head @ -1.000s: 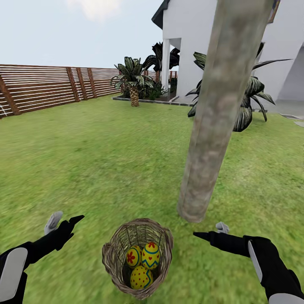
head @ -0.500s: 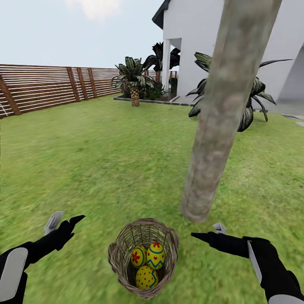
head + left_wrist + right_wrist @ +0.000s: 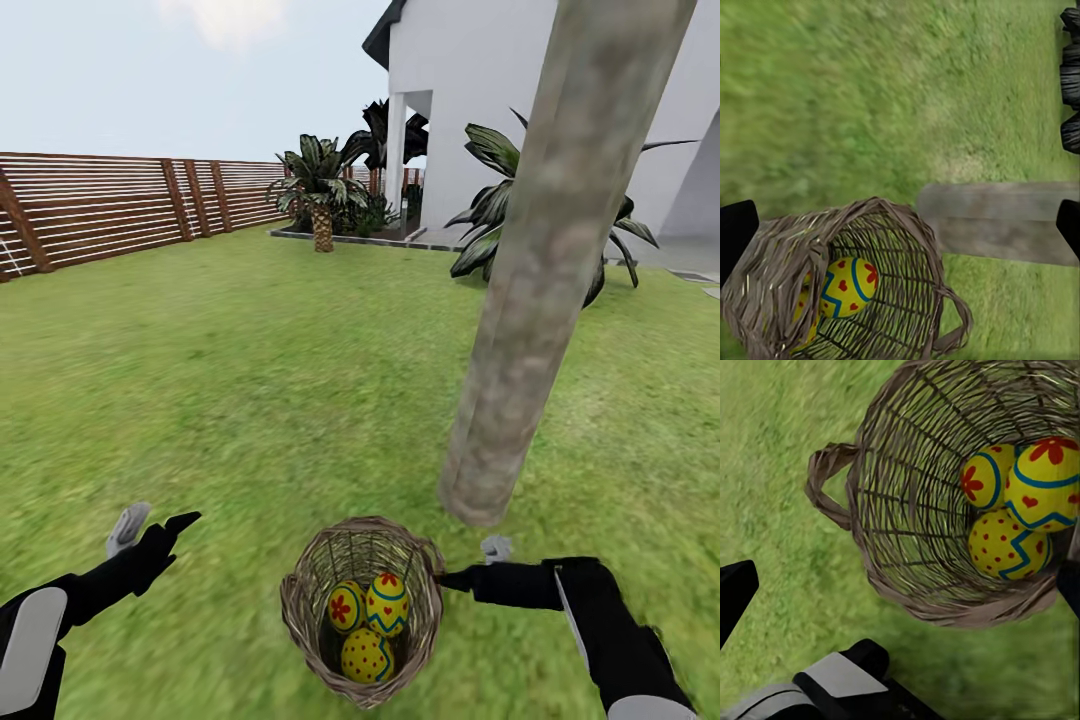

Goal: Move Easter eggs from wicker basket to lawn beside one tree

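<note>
**Eggs in basket at the tree's foot**

Three Easter eggs (image 3: 368,625) lie in the wicker basket (image 3: 300,610) on the lawn (image 3: 250,400), near the tree (image 3: 530,300), so unloading should be short. Right gripper (image 3: 462,565), jaws parted, is just beside the rim; left gripper (image 3: 150,525), also released, is well apart. No writing visible

Wicker basket (image 3: 362,625) on lawn (image 3: 250,380), three eggs (image 3: 372,625) inside. Tree (image 3: 540,300) just behind-right. Left pincer (image 3: 155,530) left of basket, right pincer (image 3: 470,565) at its right rim.
</note>
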You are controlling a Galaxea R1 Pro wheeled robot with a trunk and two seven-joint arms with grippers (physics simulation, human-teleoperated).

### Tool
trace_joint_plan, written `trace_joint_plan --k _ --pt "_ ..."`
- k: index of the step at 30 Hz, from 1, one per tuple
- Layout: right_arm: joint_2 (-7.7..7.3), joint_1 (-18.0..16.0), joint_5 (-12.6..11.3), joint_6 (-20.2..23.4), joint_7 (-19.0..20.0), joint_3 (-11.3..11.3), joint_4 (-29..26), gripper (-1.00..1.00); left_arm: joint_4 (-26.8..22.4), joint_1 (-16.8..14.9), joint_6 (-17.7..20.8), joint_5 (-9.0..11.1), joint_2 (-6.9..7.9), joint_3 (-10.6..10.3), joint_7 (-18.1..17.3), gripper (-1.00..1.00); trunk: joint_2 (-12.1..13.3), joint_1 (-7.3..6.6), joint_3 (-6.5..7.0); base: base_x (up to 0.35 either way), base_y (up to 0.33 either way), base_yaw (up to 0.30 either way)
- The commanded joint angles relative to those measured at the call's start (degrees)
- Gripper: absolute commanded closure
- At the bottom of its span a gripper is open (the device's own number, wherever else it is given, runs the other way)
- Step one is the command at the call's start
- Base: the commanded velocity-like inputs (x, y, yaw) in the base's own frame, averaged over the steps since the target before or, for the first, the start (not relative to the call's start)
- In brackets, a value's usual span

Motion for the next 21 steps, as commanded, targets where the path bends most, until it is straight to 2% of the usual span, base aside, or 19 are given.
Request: trace_joint_plan --k 1,2,3,5,6,7,11,14,19,21 --pt "0.64 -0.05 1.56 0.25 -0.06 0.36 -0.11 -1.0 -0.03 -0.04 0.27 0.56 0.03 0.07 0.43 -1.0 -0.03 -0.01 -0.05 0.0 0.003 0.0" --pt "2.53 -0.05 3.91 0.24 -2.16 1.73 -0.44 -1.0 -0.05 -0.04 0.28 0.55 0.08 0.07 0.43 -1.0 -0.03 -0.01 -0.05 0.0 0.002 0.0" --pt "3.89 -0.05 5.05 0.27 -3.63 2.48 -0.93 -1.0 -0.07 -0.04 0.27 0.55 0.1 0.07 0.43 -1.0 -0.03 -0.01 -0.05 0.0 0.001 0.0" --pt "6.43 -0.05 6.31 0.32 -6.3 3.85 -2.67 -1.0 -0.08 -0.04 0.3 0.57 0.13 0.07 0.43 -1.0 -0.03 -0.01 -0.05 0.0 0.0 0.0" --pt "7.95 -0.07 6.75 0.37 -8.02 5.44 -4.11 -1.0 -0.09 -0.04 0.32 0.6 0.13 0.07 0.43 -1.0 -0.03 -0.01 -0.05 0.0 0.0 0.0" --pt "8.69 -0.06 6.91 0.42 -9.1 6.98 -4.88 -1.0 -0.09 -0.04 0.32 0.61 0.14 0.08 0.43 -1.0 -0.03 -0.01 -0.05 0.0 0.0 0.0" --pt "9.97 -0.06 7.1 2.35 -13.33 16.07 -6.57 -1.0 -0.09 -0.04 0.33 0.62 0.11 0.08 0.43 -1.0 -0.03 -0.01 -0.05 0.0 0.0 0.0" --pt "10.31 -0.05 6.94 4.63 -16.76 21.71 -9.06 -1.0 -0.09 -0.04 0.33 0.63 0.07 0.08 0.43 -1.0 -0.03 -0.01 -0.05 0.0 0.0 0.0" --pt "12.55 -0.05 6.82 5.28 -23.94 24.6 -10.35 -1.0 -0.09 -0.04 0.33 0.63 0.06 0.08 0.43 -1.0 -0.03 -0.01 -0.05 0.0 0.0 0.0" --pt "13.06 -0.05 6.34 5.29 -29.6 27.09 -10.44 -1.0 -0.09 -0.04 0.33 0.63 0.05 0.08 0.43 -1.0 -0.03 -0.01 -0.05 0.0 0.0 0.0"
